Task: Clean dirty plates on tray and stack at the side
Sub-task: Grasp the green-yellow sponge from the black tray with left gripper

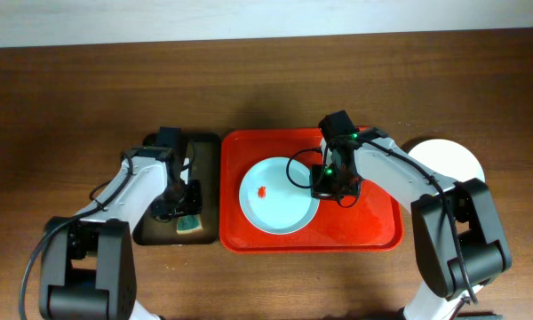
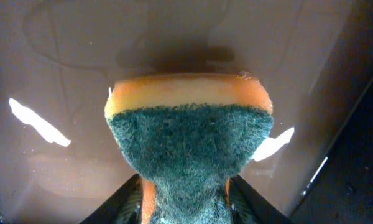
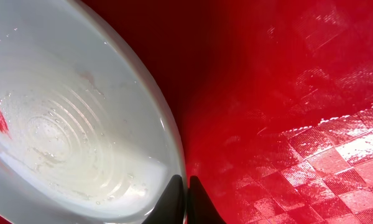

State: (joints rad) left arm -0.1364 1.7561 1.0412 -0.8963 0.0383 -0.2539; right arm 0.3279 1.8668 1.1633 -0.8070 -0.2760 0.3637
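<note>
Here, red tray (image 1: 373,233) holds one smeared plate (image 1: 280,200) (right tool (image 3: 186,198) pinching its rim); left tool (image 2: 185,205) grips sponge (image 2: 189,143).

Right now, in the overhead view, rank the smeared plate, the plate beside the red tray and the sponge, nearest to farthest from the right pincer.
1. Smeared plate, on the red tray: its right rim is at the right pincer.
2. Side plate: off the tray, to the right.
3. Sponge: far left, over the dark tray.
</note>
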